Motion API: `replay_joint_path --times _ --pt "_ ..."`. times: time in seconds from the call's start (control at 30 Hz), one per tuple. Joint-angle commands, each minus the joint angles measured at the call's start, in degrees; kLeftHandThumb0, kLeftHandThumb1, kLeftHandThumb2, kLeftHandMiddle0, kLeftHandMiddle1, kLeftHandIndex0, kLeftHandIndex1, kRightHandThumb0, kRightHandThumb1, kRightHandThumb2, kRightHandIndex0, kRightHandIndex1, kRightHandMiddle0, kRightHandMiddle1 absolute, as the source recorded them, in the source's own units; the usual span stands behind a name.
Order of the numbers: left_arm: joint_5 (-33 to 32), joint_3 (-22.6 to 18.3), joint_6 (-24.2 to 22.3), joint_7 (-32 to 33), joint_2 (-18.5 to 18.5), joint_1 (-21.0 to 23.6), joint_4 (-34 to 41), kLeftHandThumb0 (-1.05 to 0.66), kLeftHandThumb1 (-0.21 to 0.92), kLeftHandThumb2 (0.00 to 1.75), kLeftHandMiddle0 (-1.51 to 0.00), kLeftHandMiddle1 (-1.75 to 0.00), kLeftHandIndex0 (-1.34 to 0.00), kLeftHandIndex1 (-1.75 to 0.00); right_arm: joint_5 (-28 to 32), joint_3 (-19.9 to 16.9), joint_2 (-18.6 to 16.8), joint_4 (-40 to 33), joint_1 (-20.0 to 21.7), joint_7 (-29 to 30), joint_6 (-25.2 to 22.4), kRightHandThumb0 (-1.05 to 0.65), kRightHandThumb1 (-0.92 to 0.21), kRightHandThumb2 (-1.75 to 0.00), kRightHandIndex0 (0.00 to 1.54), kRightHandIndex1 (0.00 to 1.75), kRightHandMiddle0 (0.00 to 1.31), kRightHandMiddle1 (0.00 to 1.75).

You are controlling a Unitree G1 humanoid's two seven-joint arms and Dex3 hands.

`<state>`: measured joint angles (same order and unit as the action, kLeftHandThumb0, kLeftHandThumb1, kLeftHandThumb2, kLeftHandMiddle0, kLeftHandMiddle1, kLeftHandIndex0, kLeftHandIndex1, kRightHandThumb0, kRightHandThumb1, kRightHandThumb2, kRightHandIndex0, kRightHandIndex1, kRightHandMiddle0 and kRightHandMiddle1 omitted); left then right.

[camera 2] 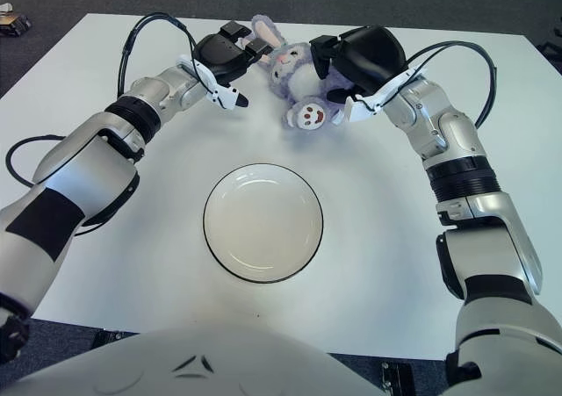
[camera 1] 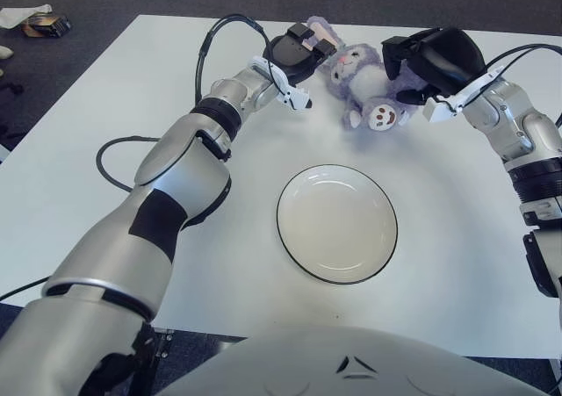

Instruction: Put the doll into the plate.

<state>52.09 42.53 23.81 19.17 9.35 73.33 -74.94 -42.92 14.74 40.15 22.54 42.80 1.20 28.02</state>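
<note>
Beyond empty plate (camera 1: 337, 224), doll (camera 1: 362, 82) lying between left robot hand (camera 1: 299, 55) and right robot hand (camera 1: 432, 55).

The doll (camera 1: 362, 78) is showing lilac fur with a white face and a pink-lined ear. The plate (camera 1: 337, 223) is gleaming white with a thin black rim on the white tabletop (camera 1: 105, 124). The left robot hand (camera 1: 296, 56) and right robot hand (camera 1: 435, 58) are showing black over silver-grey arms.

- A doll (camera 1: 364, 84) lies at the table's (camera 1: 105, 115) far side, behind a plate (camera 1: 337, 223).
- The left hand (camera 1: 297, 58) touches its left side, the right hand (camera 1: 436, 58) its right.
</note>
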Motion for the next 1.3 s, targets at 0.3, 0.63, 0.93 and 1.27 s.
replay_joint_path --times 0.3,0.63,0.93,1.27 --pt "-0.7 -1.0 -0.3 2.7 0.4 -0.9 -0.1 -0.72 0.83 0.48 -0.03 -0.55 0.00 -0.65 1.1 -1.1 0.3 1.4 -0.5 4.1 3.5 0.00 -0.07 -1.56 0.83 1.63 0.57 1.75" --pt "-1.7 -2.3 1.1 1.7 0.7 -0.9 0.2 -0.82 0.90 0.37 0.00 -0.60 0.00 -0.47 -5.4 1.0 2.7 8.9 2.4 17.4 13.4 0.00 -0.10 -1.55 0.80 1.67 0.55 1.75" --pt "-4.6 -4.4 3.4 -1.5 1.0 -1.0 0.4 -0.91 0.89 0.24 0.00 -0.52 0.00 -0.40 -19.7 6.8 4.7 15.8 6.9 44.2 18.3 0.00 -0.13 -1.52 0.76 1.69 0.52 1.75" --pt "-5.9 -5.3 7.1 -3.7 2.2 -0.6 1.1 -1.03 0.87 0.21 -0.01 -0.47 0.00 -0.35 -31.9 14.4 5.6 21.7 10.3 70.1 14.4 0.00 -0.14 -1.51 0.77 1.67 0.52 1.75"
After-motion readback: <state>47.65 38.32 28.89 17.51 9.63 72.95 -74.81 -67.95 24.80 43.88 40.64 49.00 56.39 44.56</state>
